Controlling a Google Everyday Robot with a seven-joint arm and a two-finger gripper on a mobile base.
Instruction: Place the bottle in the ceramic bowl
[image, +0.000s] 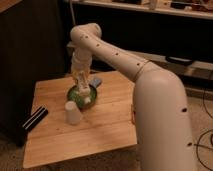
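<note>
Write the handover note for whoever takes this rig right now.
Gripper: low over the ceramic bowl, at the table's far side; grip state unclear.
Bottle: a pale slim shape at the gripper, over or in the bowl; whether it rests there or is released cannot be told.
Nearby: white cup in front of the bowl.
Left: release if not yet done, confirm the bottle is in, lift the arm away.

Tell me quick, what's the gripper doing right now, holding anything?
Gripper: low over the ceramic bowl; whether it grips the bottle cannot be told.
</note>
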